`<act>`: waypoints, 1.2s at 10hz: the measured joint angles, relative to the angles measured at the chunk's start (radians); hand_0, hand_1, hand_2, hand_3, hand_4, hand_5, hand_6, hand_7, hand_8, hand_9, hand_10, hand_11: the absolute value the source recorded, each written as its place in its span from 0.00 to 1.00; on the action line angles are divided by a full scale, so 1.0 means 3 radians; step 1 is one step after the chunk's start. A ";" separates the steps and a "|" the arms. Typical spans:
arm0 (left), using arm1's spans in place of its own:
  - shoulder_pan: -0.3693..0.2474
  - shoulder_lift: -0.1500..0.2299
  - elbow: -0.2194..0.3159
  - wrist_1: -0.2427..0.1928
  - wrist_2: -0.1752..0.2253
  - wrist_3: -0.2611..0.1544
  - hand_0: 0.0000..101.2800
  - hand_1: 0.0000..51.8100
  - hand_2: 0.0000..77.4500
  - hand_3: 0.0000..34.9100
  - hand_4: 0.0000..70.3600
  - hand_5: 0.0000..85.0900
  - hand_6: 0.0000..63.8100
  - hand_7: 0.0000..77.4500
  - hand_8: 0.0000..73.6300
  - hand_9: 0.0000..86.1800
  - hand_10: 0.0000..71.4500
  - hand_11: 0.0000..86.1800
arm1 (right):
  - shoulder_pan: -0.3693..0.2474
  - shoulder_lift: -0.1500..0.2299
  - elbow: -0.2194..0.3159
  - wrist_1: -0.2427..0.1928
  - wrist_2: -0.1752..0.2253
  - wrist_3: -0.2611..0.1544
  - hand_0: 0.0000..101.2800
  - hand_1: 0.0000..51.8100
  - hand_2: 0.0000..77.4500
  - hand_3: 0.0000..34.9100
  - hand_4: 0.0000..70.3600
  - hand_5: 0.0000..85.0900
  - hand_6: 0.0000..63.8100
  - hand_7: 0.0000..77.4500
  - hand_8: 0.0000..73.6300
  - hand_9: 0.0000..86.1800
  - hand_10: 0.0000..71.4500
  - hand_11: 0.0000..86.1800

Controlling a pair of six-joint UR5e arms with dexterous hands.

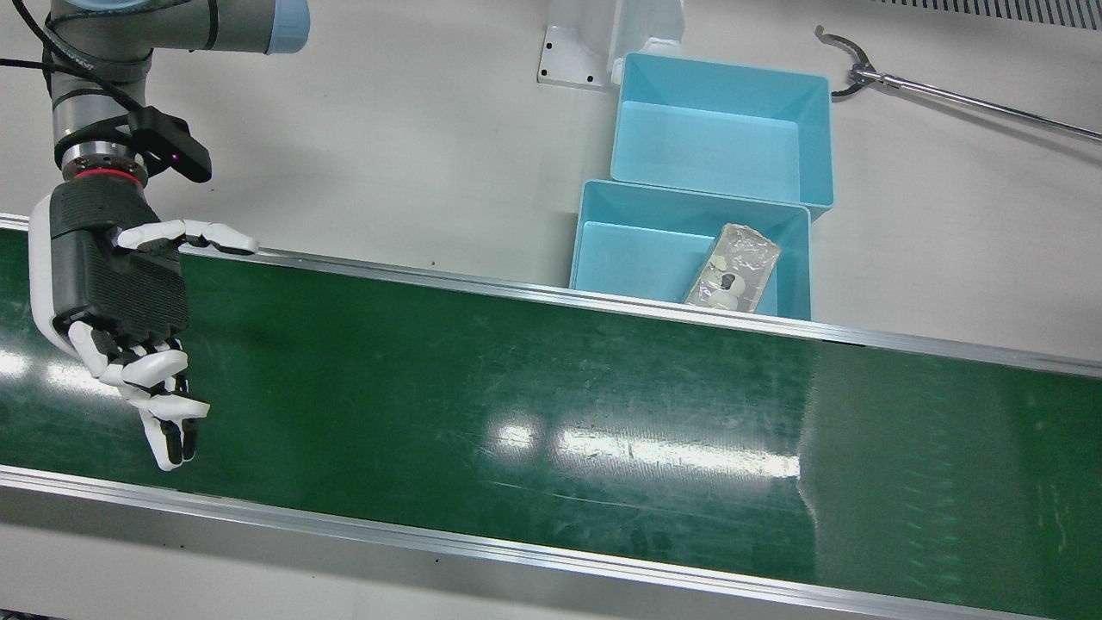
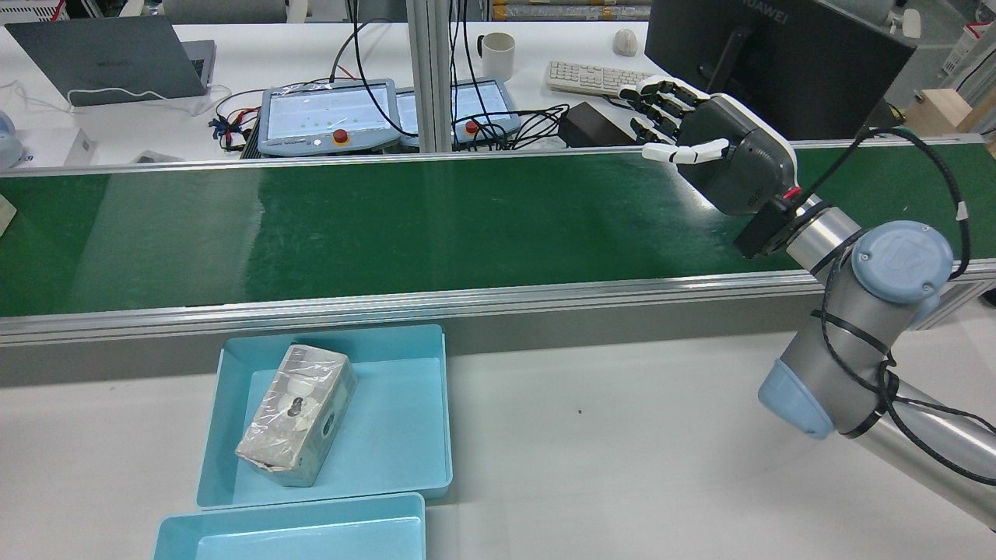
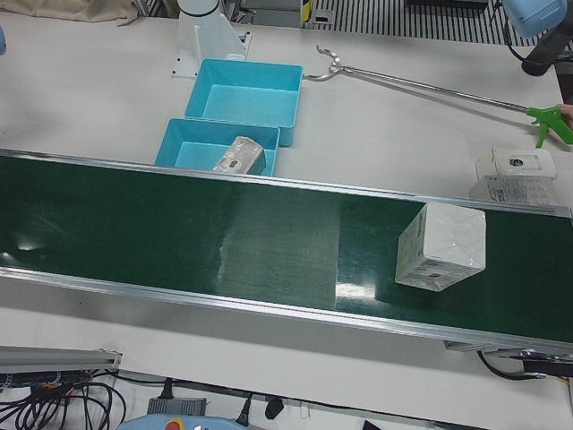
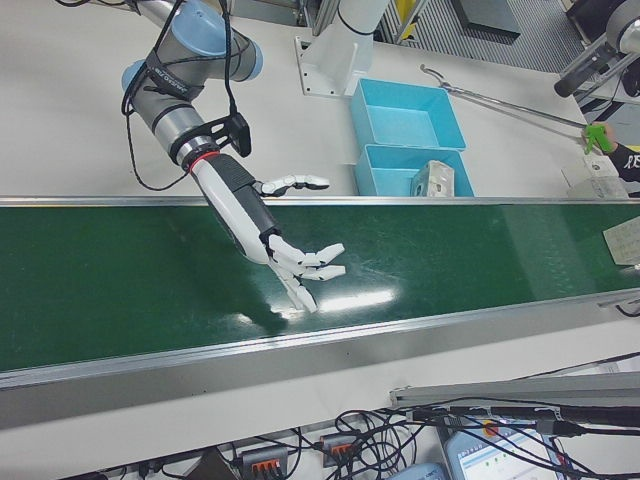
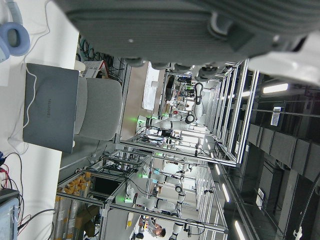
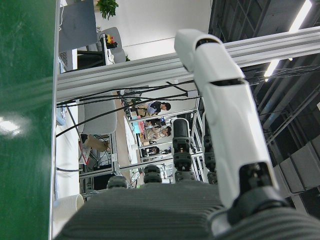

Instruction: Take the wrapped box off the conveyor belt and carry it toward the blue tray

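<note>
Green conveyor belt (image 1: 551, 413) fills the front, and above its near end the right hand (image 1: 120, 319) hovers with fingers spread, holding nothing, probably waiting for the load. Further along, well apart from that hand, the wrapped box (image 3: 441, 246) stands on the belt, seen whole only in the left-front view. Behind the belt, on the worktop (image 1: 413, 155), two blue trays sit together; the nearer blue tray (image 1: 594, 237) already holds another wrapped package (image 1: 732, 275). Whether the left hand (image 5: 200, 30) is open I cannot tell.

Front view looks steeply down on conveyor belt (image 1: 516, 405); rear view faces it from opposite side; both share the belt-side blue tray (image 1: 603, 211).
</note>
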 joint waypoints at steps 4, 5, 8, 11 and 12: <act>0.0000 0.0000 0.0000 0.0000 0.0000 0.0000 0.00 0.00 0.01 0.00 0.00 0.01 0.01 0.00 0.00 0.00 0.00 0.00 | 0.0009 -0.0032 0.0064 -0.0002 -0.0005 -0.0001 0.53 0.55 0.47 0.45 0.17 0.42 0.09 0.31 0.04 0.11 0.00 0.02; 0.0000 0.0000 0.0000 0.0000 0.0000 0.0000 0.00 0.00 0.01 0.00 0.00 0.01 0.01 0.00 0.00 0.00 0.01 0.00 | 0.0009 -0.0040 0.0071 -0.0002 -0.0005 -0.0001 0.53 0.55 0.47 0.45 0.17 0.42 0.09 0.31 0.04 0.11 0.00 0.02; 0.0000 0.0000 0.0000 0.0000 0.0000 0.0000 0.00 0.00 0.01 0.00 0.00 0.01 0.00 0.00 0.00 0.00 0.01 0.00 | 0.0012 -0.0045 0.0089 0.0001 -0.0002 0.0000 0.51 0.36 0.41 0.46 0.22 0.40 0.09 0.32 0.01 0.06 0.00 0.02; 0.0000 0.0000 0.0000 0.0000 0.0000 0.0000 0.00 0.00 0.01 0.00 0.00 0.01 0.01 0.00 0.00 0.00 0.01 0.00 | -0.0002 -0.0046 0.0082 0.0003 -0.0001 0.0003 0.49 0.29 0.40 0.42 0.22 0.41 0.09 0.32 0.04 0.11 0.00 0.01; 0.0000 0.0000 0.0000 0.0000 0.0000 0.0000 0.00 0.00 0.01 0.00 0.00 0.01 0.01 0.00 0.00 0.00 0.01 0.00 | -0.0009 -0.0045 0.0082 0.0003 -0.0001 0.0002 0.49 0.47 0.45 0.39 0.22 0.44 0.09 0.32 0.04 0.11 0.00 0.01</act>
